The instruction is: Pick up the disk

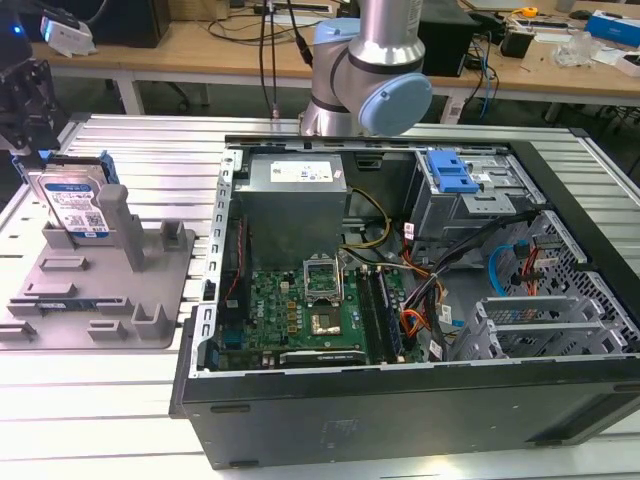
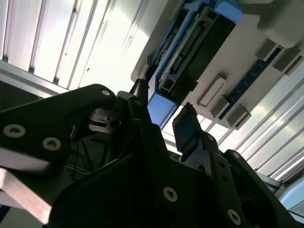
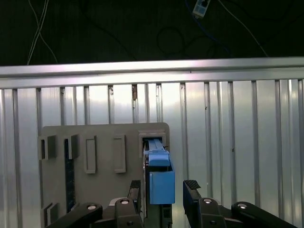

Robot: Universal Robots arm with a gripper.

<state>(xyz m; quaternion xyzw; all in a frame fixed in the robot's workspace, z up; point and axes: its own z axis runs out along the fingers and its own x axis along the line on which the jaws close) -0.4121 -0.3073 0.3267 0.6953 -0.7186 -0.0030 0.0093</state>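
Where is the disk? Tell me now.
The disk stands on edge in the grey fixture at the exterior view's far left, beside the open computer case, right under the open tool.

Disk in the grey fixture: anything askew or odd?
Nothing stands out. The disk stands on edge in its slot of the grey fixture, and the open gripper straddles its upper end, one finger on each side.

Slatted table (image 1: 90, 400): fixture (image 1: 100, 290) at the exterior view's left, disk (image 1: 72, 200) upright at its far end; open computer case (image 1: 400, 420) at the exterior view's right, drive cage (image 1: 490, 195) in its far corner.
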